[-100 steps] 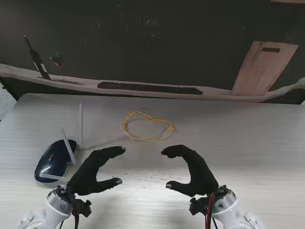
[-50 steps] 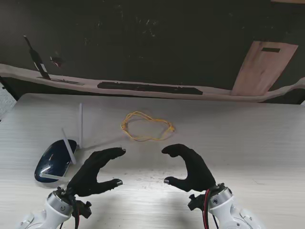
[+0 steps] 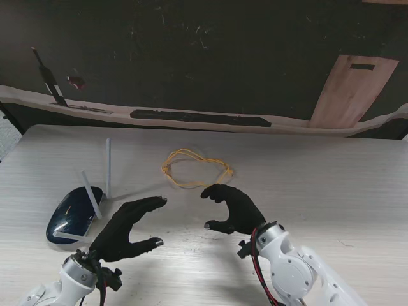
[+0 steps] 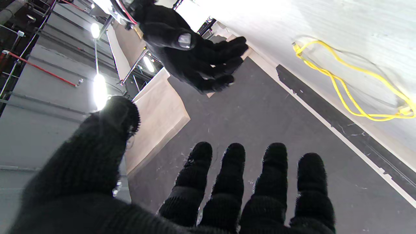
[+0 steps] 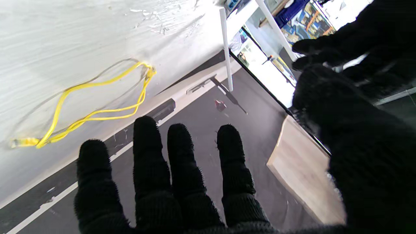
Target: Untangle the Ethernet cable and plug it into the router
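Left of the looped yellow Ethernet cable on the white table sits the dark-blue oval router; nearer me, black-gloved left hand and right hand hover spread, holding nothing

Both hands, left hand and right hand, in black knit gloves; white wrists; red and black cables.

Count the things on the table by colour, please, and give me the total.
Yellow: 1, the cable
Dark blue: 1, the router, with white antennas
Total: 2
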